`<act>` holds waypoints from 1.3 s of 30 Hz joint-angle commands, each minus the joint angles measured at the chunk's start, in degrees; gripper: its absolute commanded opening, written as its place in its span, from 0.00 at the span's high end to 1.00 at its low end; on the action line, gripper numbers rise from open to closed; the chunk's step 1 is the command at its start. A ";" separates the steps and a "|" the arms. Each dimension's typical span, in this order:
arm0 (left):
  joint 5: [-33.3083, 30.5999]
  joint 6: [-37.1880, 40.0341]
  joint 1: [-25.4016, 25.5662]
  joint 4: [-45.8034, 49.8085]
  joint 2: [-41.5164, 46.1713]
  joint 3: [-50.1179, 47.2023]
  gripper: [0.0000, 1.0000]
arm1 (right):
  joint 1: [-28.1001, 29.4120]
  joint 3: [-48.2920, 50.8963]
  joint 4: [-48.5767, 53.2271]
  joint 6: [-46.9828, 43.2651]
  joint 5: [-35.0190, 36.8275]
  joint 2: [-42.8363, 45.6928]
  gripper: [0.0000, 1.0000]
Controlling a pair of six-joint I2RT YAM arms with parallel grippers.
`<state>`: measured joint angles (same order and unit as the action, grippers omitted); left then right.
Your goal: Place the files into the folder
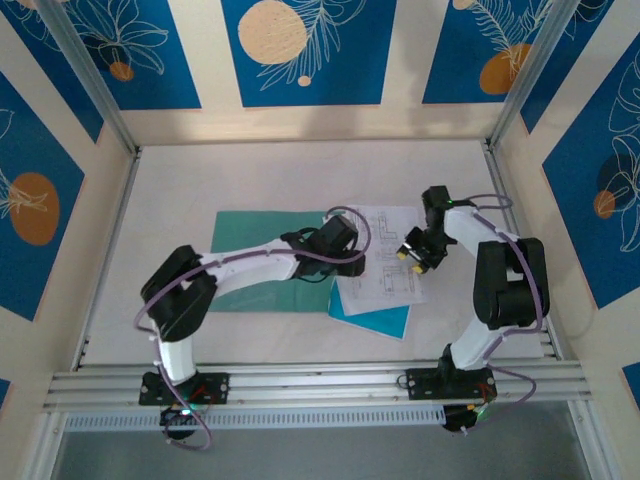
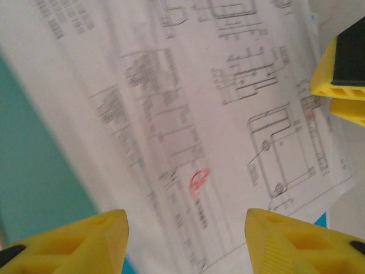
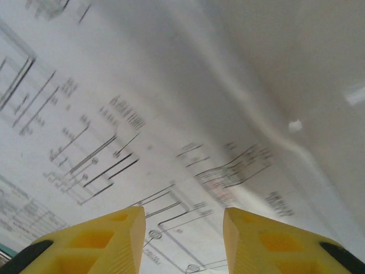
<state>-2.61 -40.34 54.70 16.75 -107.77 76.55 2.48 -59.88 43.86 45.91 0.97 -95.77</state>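
The teal folder (image 1: 252,238) lies open and flat in the middle of the table. The files (image 1: 388,272), white sheets with printed drawings, lie at its right edge, and a blue corner shows below them. My left gripper (image 1: 350,262) hovers over the sheets' left edge. In the left wrist view it (image 2: 185,220) stands open above the files (image 2: 188,103), with the folder (image 2: 34,171) to the left. My right gripper (image 1: 412,255) is over the sheets' right part. It (image 3: 183,217) is open just above the files (image 3: 142,85), with nothing between its fingers.
The white table (image 1: 300,175) is walled in by panels on three sides, with metal posts at the back corners. Aluminium rails (image 1: 320,385) run along the near edge by the arm bases. One yellow finger of the right gripper (image 2: 342,74) stands close to the left one.
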 commanded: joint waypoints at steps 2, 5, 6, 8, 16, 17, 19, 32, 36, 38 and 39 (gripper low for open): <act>3.40 2.37 -1.22 3.31 -5.68 5.40 0.43 | -3.95 2.39 0.20 -1.94 -2.73 0.11 0.58; 3.04 2.81 -1.63 4.96 -8.04 7.70 0.42 | -5.11 2.66 0.14 -2.90 -2.98 -1.45 0.59; 2.83 2.89 -1.70 5.16 -8.43 7.89 0.42 | -5.14 2.63 0.20 -3.09 -2.82 -1.91 0.59; 2.61 2.86 -1.87 5.10 -9.06 7.91 0.42 | -5.16 2.75 0.07 -3.37 -2.66 -2.70 0.59; 4.10 2.31 -1.88 2.76 -11.39 7.22 0.43 | -5.14 2.92 0.14 -3.72 -2.29 -4.77 0.59; 4.27 2.18 -1.87 2.32 -11.45 6.87 0.43 | -5.03 2.92 0.19 -3.81 -2.20 -4.91 0.59; 4.28 2.12 -1.85 1.98 -11.50 6.58 0.43 | -4.86 2.84 0.29 -3.99 -1.96 -5.22 0.59; 3.88 1.49 -1.88 -1.75 -8.18 3.44 0.56 | -3.97 2.58 1.13 -4.17 -0.62 -6.18 0.60; 3.06 1.38 -1.87 -1.99 -6.72 2.60 0.59 | -3.80 2.40 1.23 -4.07 -0.51 -6.10 0.60; 2.80 1.36 -1.87 -2.08 -6.19 2.38 0.60 | -3.65 2.40 1.28 -4.08 -0.45 -6.12 0.60; 2.66 1.31 -1.92 -2.16 -5.99 2.29 0.60 | -3.62 2.40 1.23 -4.08 -0.45 -6.24 0.60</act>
<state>1.02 -38.87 53.25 15.46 -116.46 79.61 -1.87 -58.06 43.99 42.41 0.23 -99.66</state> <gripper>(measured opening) 0.398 0.402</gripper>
